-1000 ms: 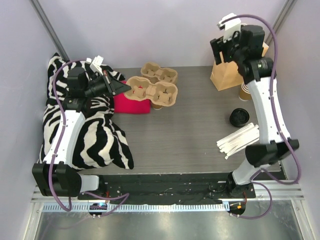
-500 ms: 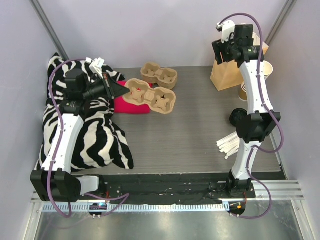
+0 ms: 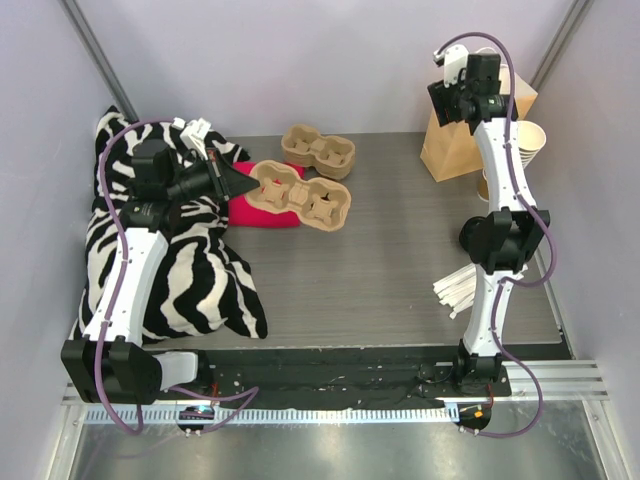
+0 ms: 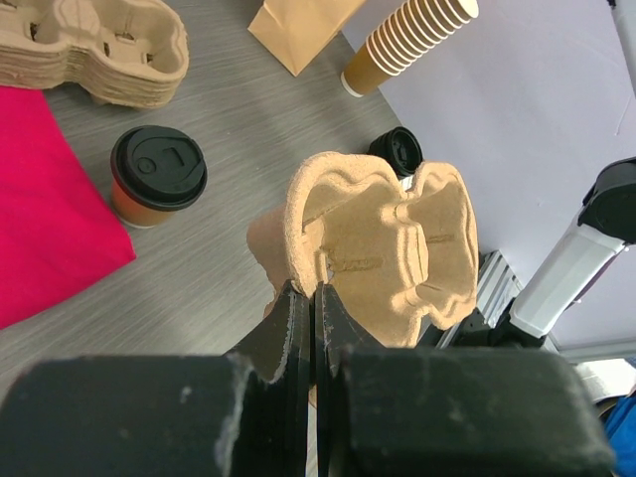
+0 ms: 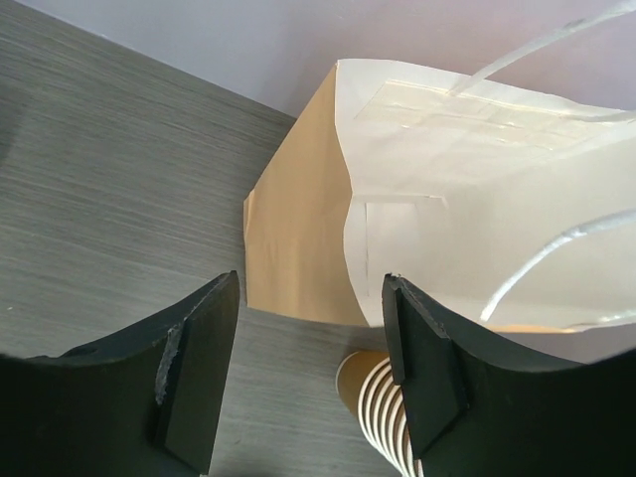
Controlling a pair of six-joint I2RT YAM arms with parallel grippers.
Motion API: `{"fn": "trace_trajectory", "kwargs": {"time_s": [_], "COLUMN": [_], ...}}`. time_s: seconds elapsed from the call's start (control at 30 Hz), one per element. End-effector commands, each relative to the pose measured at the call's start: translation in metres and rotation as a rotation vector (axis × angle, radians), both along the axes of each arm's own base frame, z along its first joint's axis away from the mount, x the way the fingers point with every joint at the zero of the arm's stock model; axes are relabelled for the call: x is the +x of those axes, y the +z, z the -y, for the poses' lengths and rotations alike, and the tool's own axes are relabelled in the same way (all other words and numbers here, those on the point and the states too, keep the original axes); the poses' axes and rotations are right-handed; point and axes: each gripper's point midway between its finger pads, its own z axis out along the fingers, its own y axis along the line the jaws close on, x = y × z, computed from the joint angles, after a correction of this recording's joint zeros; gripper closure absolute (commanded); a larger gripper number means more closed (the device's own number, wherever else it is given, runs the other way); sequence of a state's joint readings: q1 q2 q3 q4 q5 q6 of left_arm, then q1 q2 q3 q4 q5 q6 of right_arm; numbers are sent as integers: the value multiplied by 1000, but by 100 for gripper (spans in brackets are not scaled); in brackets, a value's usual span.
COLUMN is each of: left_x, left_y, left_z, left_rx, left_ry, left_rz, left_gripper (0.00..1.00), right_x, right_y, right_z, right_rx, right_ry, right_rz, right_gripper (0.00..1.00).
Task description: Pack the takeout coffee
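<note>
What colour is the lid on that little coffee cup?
Black; the lid tops a tan-brown cup, seen best in the left wrist view.

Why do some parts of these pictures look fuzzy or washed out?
Top external view: glare on the metal plate at the bottom. Left wrist view: the dark jaws nearest the lens are blurred, while the pulp carrier is sharper. Right wrist view: the paper bag looks almost blown out inside.

The left arm (image 3: 122, 275) stood up from its base and bent inward, its hand (image 4: 311, 293) pinched tight on the rim of a pulp carrier (image 4: 388, 258). The right arm (image 3: 505, 170) stood stretched tall and far back, its hand (image 5: 310, 298) angled down, fingers parted, apparently empty.
</note>
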State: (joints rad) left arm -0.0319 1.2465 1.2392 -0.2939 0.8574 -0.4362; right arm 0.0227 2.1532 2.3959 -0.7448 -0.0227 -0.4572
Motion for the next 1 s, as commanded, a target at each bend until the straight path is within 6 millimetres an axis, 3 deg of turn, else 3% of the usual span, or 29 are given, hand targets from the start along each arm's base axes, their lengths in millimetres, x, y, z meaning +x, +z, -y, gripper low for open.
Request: {"fn": "trace_trajectory", "kwargs": {"time_s": [0.0, 0.07, 0.17, 0.2, 0.27, 0.3, 0.33, 0.4, 0.43, 0.47, 0.5, 0.53, 0.63, 0.67, 0.73, 0.77, 0.83, 0.87, 0.93, 0.97], "left_x": [-4, -6, -6, -7, -6, -6, -5, -5, -4, -4, -3, -3, -2, -1, 0, 1, 2, 2, 2, 3], "left_y": [11, 10, 9, 11, 11, 14, 14, 17, 18, 18, 20, 21, 27, 29, 31, 34, 36, 40, 39, 42], "left_z": [0, 0, -1, -1, -2, -2, -3, -3, -3, -3, -4, -3, -5, -4, -5, -5, -6, -7, -9, -10], "left_rx": [12, 12, 17, 18, 28, 29, 30, 29, 30, 30, 31, 31, 32, 32, 34, 34, 37, 38, 42, 43], "left_ry": [-3, -4, 2, 2, 8, 10, 17, 16, 19, 17, 23, 22, 30, 30, 37, 37, 47, 52, 66, 71], "left_rz": [56, 52, 45, 49, 46, 51, 42, 44, 42, 42, 48, 51, 65, 68, 70, 76, 74, 80, 71, 74], "left_gripper": [100, 100, 100, 100, 100, 100, 100, 100, 100, 100, 100, 100, 100, 100, 100, 100, 100, 100, 100, 100], "right_x": [18, 20, 21, 19, 13, 4, -1, -17, -28, -36, -47, -63, -94, -109, -130, -148, -174, -194, -220, -237], "right_y": [22, 19, 14, 17, 19, 28, 32, 35, 52, 53, 55, 73, 77, 87, 78, 89, 78, 86, 73, 69], "right_z": [6, 6, 7, 6, 2, -1, -5, -14, -18, -22, -30, -36, -59, -64, -80, -91, -107, -121, -135, -151], "right_rx": [-37, -52, -64, -65, -59, -52, -48, -30, -27, -18, -3, 6, 37, 40, 51, 53, 67, 67, 73, 74], "right_ry": [-4, 4, 11, 17, 43, 60, 77, 134, 151, 169, 211, 235, 330, 352, 419, 459, 522, 566, 619, 668], "right_rz": [108, 105, 95, 97, 84, 84, 84, 56, 75, 66, 47, 69, 31, 41, -11, 2, -56, -46, -104, -124], "right_gripper": [35, 37, 58, 72, 83, 95, 99, 99, 99, 99, 99, 99, 99, 99, 99, 99, 99, 99, 99, 99]}}
